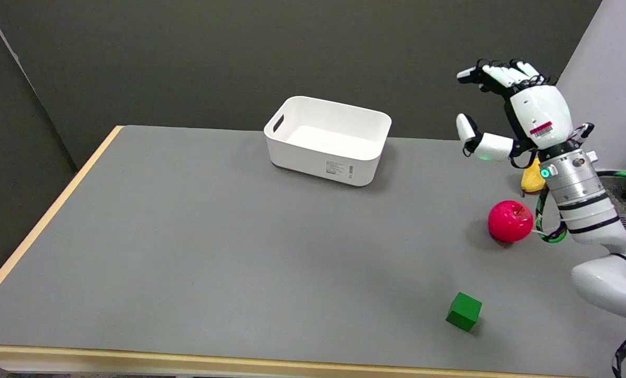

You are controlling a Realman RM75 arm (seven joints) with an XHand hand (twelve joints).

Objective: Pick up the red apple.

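One table (187,252): grey top, pale wood edging along the left and near sides.

One white bin (327,139): plastic, rectangular, a handle slot in its left end, standing at the far middle of the table. One small printed label on its near wall, lower right; the writing is too small for me to read.

One right hand (507,113), mine: black and white, raised in the air above the table's far right, fingers spread apart and curved, holding nothing. One red label on the back of it; I cannot read the text.

One red apple (510,221): resting on the table at the right, just beside my forearm, below my hand and not touched by it.

One yellow object (532,179): mostly hidden behind my wrist, beyond the apple; I cannot tell what it is.

One green cube (464,311): on the table nearer the front edge, apart from the apple.
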